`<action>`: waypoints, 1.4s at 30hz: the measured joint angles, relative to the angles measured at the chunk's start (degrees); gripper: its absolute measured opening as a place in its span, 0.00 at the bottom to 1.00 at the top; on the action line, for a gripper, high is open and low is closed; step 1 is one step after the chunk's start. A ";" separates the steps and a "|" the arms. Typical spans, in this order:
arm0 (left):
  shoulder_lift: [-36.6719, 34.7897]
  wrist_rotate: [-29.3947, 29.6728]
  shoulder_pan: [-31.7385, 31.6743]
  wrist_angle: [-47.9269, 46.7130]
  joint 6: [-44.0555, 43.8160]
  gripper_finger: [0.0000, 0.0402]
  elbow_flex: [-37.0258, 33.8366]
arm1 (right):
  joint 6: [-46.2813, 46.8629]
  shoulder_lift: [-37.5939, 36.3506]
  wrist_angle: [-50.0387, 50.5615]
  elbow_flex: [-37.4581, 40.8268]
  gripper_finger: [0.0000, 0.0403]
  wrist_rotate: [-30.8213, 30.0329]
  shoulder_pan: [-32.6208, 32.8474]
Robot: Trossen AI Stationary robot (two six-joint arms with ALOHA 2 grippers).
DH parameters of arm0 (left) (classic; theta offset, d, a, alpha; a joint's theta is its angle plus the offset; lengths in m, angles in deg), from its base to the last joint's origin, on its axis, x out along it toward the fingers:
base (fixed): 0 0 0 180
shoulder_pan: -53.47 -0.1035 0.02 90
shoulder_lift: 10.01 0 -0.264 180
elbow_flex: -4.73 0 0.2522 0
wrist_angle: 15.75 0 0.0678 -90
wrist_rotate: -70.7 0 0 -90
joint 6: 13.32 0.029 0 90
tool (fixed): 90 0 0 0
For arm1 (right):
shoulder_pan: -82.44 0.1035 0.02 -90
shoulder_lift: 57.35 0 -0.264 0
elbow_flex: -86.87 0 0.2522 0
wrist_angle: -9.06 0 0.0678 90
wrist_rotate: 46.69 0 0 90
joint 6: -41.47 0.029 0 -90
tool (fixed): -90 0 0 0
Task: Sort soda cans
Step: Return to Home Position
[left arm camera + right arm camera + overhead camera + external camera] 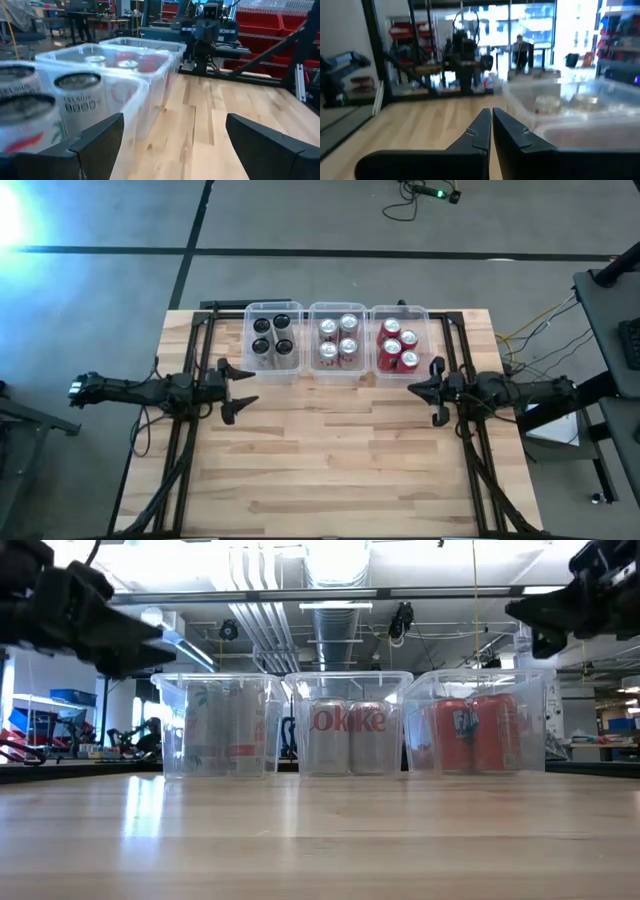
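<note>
1. A grey workshop floor (pixel 100 280) surrounds a pale wooden desk (pixel 330 470), with red shelf trays (pixel 270 15) in the room beyond its right edge.
2. Three clear bins stand side by side along the desk's far edge. They are the left bin (pixel 273 307), the middle bin (pixel 337 306) and the right bin (pixel 400 307).
3. Every can I can see is inside a bin and standing upright, its long axis vertical. The black cans (pixel 262 326) are in the left bin, the silver cans (pixel 327 330) in the middle one, and the red cans (pixel 391 328) in the right one. No can stands on the bare wood.
4. The left pincer (pixel 250 387) hangs over the desk just on the near side of the left bin. It points across toward the right edge, its fingers are spread wide, and nothing is between them.
5. The right pincer (pixel 412 387) sits opposite, just on the near side of the right bin and pointing toward the left edge. Its fingers are pressed almost together and it carries nothing.
6. From either pincer the cans lie off to one side, toward the far edge, not ahead of the fingertips. The left arm is nearer the black cans and the right arm nearer the red.
7. The sorting looks finished, so I judge that each arm only needs to draw back toward its own side edge, staying clear of the bin walls.
</note>
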 joint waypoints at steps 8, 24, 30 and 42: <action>-1.61 -0.49 0.02 1.15 1.19 0.84 -2.82 | -1.19 1.16 1.53 1.52 0.03 1.71 0.00; 0.46 5.65 -0.05 1.16 4.49 0.84 -2.43 | -5.35 2.41 2.29 1.59 0.03 2.52 -0.02; 0.77 5.65 -0.05 1.09 4.35 0.84 -2.25 | -5.56 2.75 2.25 1.62 0.03 2.50 -0.02; 0.77 5.65 -0.05 0.98 4.31 0.84 -2.23 | -5.45 2.71 2.16 1.65 0.03 2.47 -0.02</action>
